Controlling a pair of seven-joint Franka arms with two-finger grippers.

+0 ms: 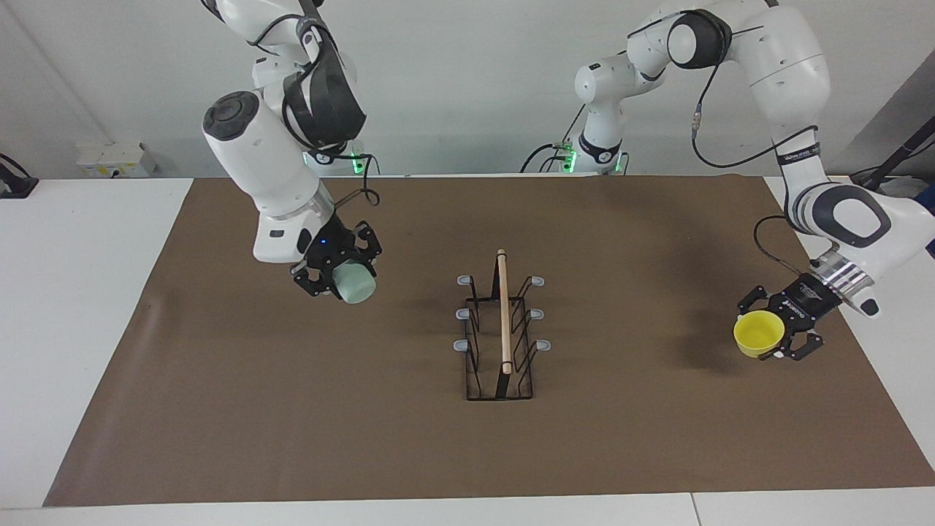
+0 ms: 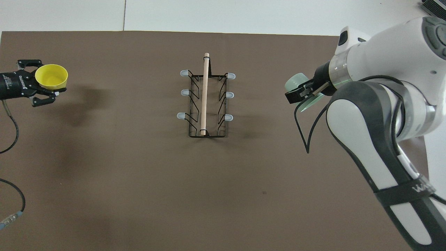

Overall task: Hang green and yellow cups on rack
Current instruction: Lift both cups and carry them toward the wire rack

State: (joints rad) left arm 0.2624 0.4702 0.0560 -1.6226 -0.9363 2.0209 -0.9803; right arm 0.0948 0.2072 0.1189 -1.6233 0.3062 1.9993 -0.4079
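Two hands, right hand [image 1: 343, 281], left hand [image 1: 776, 337], two cups, green cup [image 1: 353, 283], yellow cup [image 1: 759, 333], one rack [image 1: 502, 336]

The rack [image 1: 501, 336] is thin black wire with a matt finish; its top rod [image 1: 503, 310] is pale, smooth wood, and its prong tips [image 1: 462, 345] look like grey rubber or plastic. The green cup [image 1: 355, 283] and yellow cup [image 1: 759, 332] are smooth plastic. The table mat [image 1: 292, 424] is matt brown, paper-like. The arm shells [image 1: 256, 146] are glossy white plastic.

A robotics lab: two arms [image 1: 277, 153] at a papered table [image 1: 219, 409].
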